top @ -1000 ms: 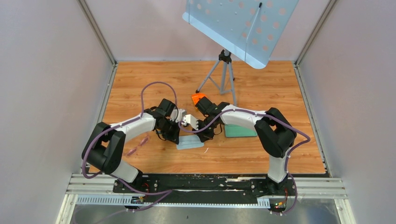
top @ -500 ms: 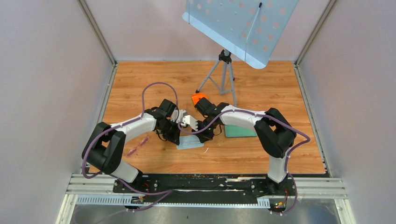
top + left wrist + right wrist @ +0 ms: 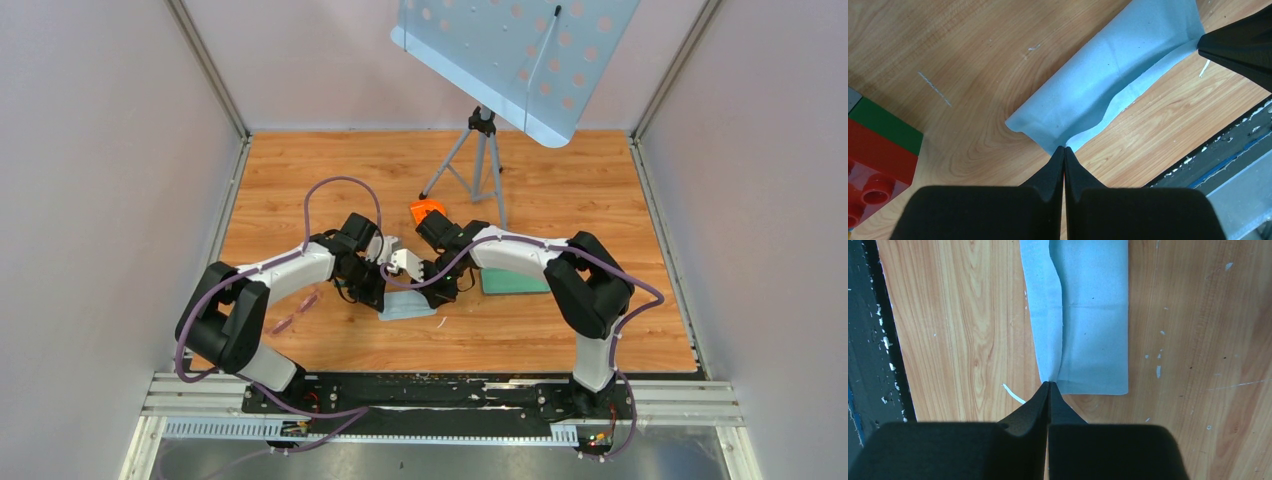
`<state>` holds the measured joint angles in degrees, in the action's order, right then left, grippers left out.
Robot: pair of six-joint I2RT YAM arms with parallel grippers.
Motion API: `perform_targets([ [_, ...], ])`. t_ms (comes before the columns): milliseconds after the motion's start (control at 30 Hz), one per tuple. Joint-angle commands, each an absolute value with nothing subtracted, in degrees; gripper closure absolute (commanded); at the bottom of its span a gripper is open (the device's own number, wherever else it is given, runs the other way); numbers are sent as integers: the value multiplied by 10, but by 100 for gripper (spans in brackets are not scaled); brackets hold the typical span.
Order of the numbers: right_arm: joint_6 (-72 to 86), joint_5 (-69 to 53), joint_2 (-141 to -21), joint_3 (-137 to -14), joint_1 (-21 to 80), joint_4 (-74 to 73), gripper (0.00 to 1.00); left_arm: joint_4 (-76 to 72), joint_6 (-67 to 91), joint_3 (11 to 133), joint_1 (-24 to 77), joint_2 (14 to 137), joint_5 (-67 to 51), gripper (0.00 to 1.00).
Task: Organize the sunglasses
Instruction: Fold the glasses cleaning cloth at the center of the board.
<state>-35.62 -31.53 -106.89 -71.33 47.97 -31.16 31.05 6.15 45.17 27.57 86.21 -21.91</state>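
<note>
The pale pink sunglasses (image 3: 297, 311) lie on the wood between my left forearm and the near edge, apart from both grippers. A blue-grey cloth (image 3: 407, 306) lies half folded between the grippers; it also shows in the left wrist view (image 3: 1108, 80) and the right wrist view (image 3: 1088, 315). My left gripper (image 3: 1064, 148) is shut on the cloth's left corner. My right gripper (image 3: 1049, 384) is shut on its right corner, at the fold line. The case (image 3: 515, 282), green inside, lies under my right forearm.
A tripod (image 3: 480, 165) with a tilted perforated blue panel (image 3: 520, 60) stands at the back. An orange piece (image 3: 426, 209) lies behind the grippers. A red and green toy brick (image 3: 875, 155) sits near my left gripper. The black base rail (image 3: 440, 392) runs along the near edge.
Both grippers have barely moved with the cloth's corners in them, and the cloth looks narrower. The sunglasses and case have not moved.
</note>
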Motion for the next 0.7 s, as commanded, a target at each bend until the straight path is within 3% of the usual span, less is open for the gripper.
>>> perform_targets([
  [0, -365, -321, -1074, -706, 489, -330, 100, 317, 57, 445, 280, 853, -226, 100],
  [467, -367, -313, -1075, -704, 490, -330, 100, 316, 57, 444, 288, 860, -232, 97],
  [667, -364, -328, -1072, -707, 489, -339, 83, 317, 57, 445, 291, 839, -227, 83],
])
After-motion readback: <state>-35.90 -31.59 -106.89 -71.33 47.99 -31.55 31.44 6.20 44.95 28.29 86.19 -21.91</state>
